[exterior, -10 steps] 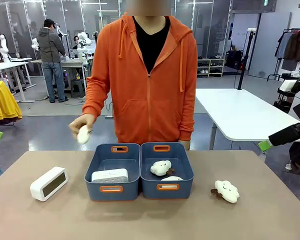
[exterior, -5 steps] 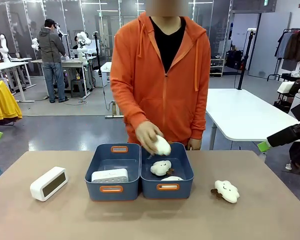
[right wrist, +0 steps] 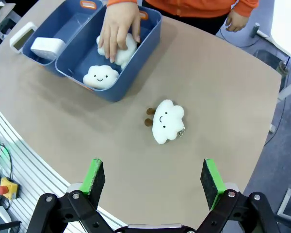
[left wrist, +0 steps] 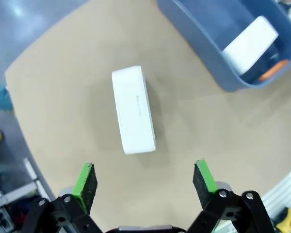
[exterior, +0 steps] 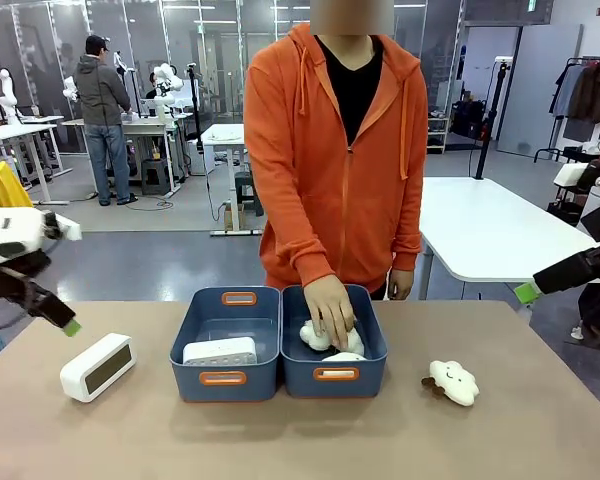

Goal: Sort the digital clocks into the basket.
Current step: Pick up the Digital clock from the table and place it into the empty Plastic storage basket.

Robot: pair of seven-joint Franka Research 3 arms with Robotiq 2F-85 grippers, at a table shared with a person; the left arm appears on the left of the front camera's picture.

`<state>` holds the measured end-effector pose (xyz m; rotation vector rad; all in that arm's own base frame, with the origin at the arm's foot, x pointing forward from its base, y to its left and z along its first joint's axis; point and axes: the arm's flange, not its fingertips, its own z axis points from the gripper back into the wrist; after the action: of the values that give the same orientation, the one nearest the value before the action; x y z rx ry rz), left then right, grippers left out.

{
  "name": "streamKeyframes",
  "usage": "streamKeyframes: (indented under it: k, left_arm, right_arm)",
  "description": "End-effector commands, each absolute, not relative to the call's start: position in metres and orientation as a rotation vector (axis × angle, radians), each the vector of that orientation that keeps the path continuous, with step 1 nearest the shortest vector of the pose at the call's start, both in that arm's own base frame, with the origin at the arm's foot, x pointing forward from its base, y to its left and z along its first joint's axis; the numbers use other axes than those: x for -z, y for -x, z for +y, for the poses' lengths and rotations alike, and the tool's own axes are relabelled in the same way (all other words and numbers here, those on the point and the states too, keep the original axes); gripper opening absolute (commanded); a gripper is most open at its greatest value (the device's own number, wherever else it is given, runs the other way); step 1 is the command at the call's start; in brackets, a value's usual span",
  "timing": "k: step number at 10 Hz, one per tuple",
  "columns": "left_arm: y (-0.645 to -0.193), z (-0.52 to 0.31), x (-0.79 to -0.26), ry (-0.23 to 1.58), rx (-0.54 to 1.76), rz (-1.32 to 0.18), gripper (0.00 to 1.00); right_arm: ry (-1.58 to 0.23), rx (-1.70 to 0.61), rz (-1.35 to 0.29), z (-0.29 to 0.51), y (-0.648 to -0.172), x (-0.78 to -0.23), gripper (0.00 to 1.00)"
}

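The left end effector (left wrist: 144, 180) hangs over the desk (exterior: 300, 440) near its left edge, jaws spread wide and holding nothing. Ahead of its fingers lies the grey-faced clock (left wrist: 134, 110), inside their span and touching neither pad. The clock rests flat, well apart from the baskets, with bare desk on every side of it.

The dotted clock (exterior: 220, 351) lies in the left basket (exterior: 192, 325), close to the near wall, with free floor behind it toward the far wall. The right basket (exterior: 372, 335) stands side by side with it, their long walls touching. A person's hand (exterior: 330, 308) reaches down into the right basket onto a white plush (exterior: 313, 335).

The right end effector (right wrist: 153, 175) is also wide open and empty, held high off the desk's right side. A cloud plush (right wrist: 167, 120) lies alone on open desk right of the baskets, clear of the edge.
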<state>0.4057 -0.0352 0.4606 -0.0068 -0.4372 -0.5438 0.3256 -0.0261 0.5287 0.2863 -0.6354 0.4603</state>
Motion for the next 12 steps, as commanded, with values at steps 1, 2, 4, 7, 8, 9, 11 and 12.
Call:
streamKeyframes:
  k: [1, 2, 4, 7, 8, 9, 11, 12]
  left_arm:
    - [-0.430, -0.044, -0.456, -0.067, 0.500, -0.367, 1.00]
    - [-0.440, -0.052, -0.439, -0.119, 0.571, -0.365, 1.00]
    - [-0.458, -0.058, -0.414, -0.146, 0.575, -0.346, 1.00]
    - [-0.486, -0.061, -0.370, -0.116, 0.525, -0.324, 1.00]
    - [-0.491, -0.062, -0.364, -0.095, 0.516, -0.321, 1.00]
    - [-0.495, -0.059, -0.357, -0.077, 0.497, -0.287, 1.00]
    - [-0.507, -0.055, -0.338, 0.014, 0.471, -0.207, 1.00]
    - [-0.509, -0.051, -0.331, 0.007, 0.465, -0.186, 0.56]
  right_arm:
    - [-0.281, -0.475, -0.650, -0.026, -0.329, -0.528, 1.00]
    - [-0.281, -0.475, -0.650, -0.026, -0.329, -0.528, 1.00]
    - [-0.281, -0.475, -0.650, -0.026, -0.329, -0.528, 1.00]
    - [-0.281, -0.475, -0.650, -0.026, -0.329, -0.528, 1.00]
    - [-0.281, -0.475, -0.650, -0.026, -0.329, -0.528, 1.00]
    - [-0.281, -0.475, -0.650, -0.026, -0.329, -0.528, 1.00]
    - [-0.281, -0.475, -0.650, -0.026, -0.329, -0.528, 1.00]
    - [-0.281, -0.475, -0.650, -0.026, -0.329, -0.528, 1.00]
